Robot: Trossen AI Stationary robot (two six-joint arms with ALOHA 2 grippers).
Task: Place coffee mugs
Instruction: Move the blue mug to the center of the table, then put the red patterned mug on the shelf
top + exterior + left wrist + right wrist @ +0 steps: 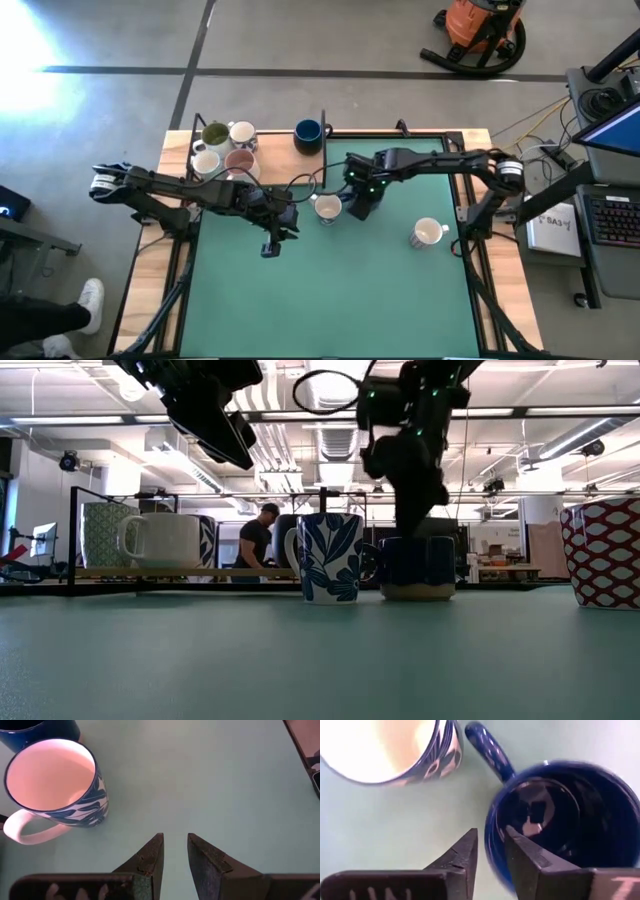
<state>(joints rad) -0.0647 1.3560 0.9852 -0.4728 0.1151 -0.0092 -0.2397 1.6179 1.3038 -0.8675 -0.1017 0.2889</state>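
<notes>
1. Green tabletop [330, 300]: near half bare; red-patterned mug [428, 234] sits alone toward the right edge.
2. Mid-tabletop: left gripper [175, 854] hangs above the mat, fingers slightly parted, empty. Drifting sideways could clip the blue-leaf mug [327, 208].
3. Right gripper [490, 851] straddles the navy mug [565, 820] rim, fingers slack. A crooked lift could knock it into the blue-leaf mug.
4. Back-left corner: the rest clustered in a rack [193, 135].
</notes>
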